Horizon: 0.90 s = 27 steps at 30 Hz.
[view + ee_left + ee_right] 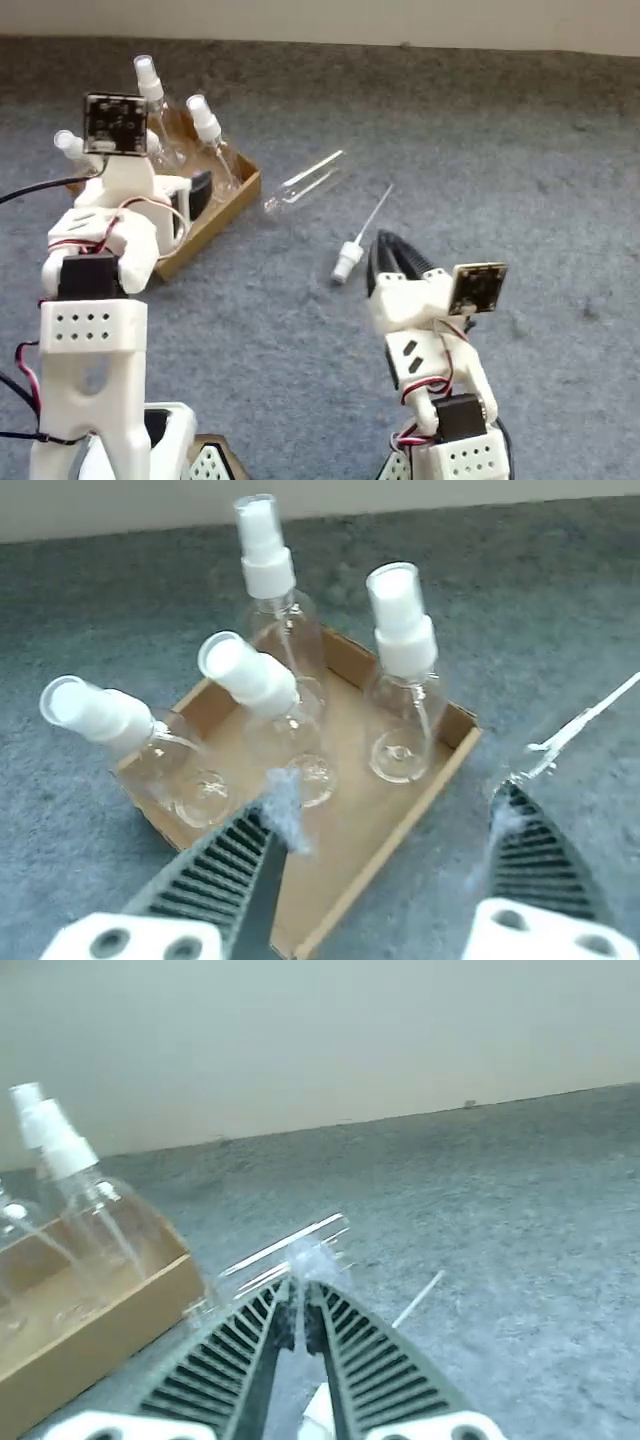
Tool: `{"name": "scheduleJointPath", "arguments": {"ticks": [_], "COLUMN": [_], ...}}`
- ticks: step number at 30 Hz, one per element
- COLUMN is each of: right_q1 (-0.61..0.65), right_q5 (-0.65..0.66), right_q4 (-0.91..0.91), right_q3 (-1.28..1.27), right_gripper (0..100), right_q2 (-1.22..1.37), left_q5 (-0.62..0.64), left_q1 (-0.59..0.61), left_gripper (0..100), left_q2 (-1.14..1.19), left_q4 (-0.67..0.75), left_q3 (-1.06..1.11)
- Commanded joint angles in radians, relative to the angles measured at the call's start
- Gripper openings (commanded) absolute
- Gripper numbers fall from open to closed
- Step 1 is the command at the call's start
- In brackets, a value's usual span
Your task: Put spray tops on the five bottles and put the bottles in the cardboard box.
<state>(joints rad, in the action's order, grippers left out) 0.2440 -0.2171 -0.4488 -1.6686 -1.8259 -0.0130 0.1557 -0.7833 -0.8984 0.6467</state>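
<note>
A grey carpeted tabletop point(520, 150) is seen bearing two white arms and a shallow brown cardboard box point(455, 730). The task is judged four-fifths done: four clear plastic bottles with white spray tops point(400, 710) are counted inside the box, some upright, some leaning. The left gripper point(390, 800) is held above the box, its fingers spread wide and empty. The right gripper point(298, 1295) is poised low over the tabletop, fingers pressed together with nothing seen between them. One uncapped clear bottle point(300, 185) is left lying on the tabletop near the box, and one loose white spray top with a thin tube point(347, 260) lies just beside the right gripper; capping and boxing remain.
</note>
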Motion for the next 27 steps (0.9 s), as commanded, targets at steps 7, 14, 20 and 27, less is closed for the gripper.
{"name": "scheduleJointPath", "arguments": {"ticks": [7, 14, 20, 27], "right_q1": [-0.073, -0.124, -0.125, -0.122], "right_q5": [-0.009, -0.009, -0.009, -0.009], "right_q4": [0.036, 0.038, 0.038, 0.036], "right_q3": [-0.177, -0.177, -0.177, -0.177], "right_gripper": [1.5, 1.5, 1.5, 1.5], "right_q2": [-0.013, -0.013, -0.013, -0.012], "left_q5": [0.037, -0.017, -0.097, -0.169], "left_q1": [-0.165, -0.314, -0.354, -0.357], "left_gripper": [26, 27, 27, 27], "left_q2": [0.255, 0.538, 0.759, 1.004], "left_q4": [-0.416, -0.572, -0.578, -0.571], "left_q3": [-0.503, -0.814, -0.983, -1.113]}}
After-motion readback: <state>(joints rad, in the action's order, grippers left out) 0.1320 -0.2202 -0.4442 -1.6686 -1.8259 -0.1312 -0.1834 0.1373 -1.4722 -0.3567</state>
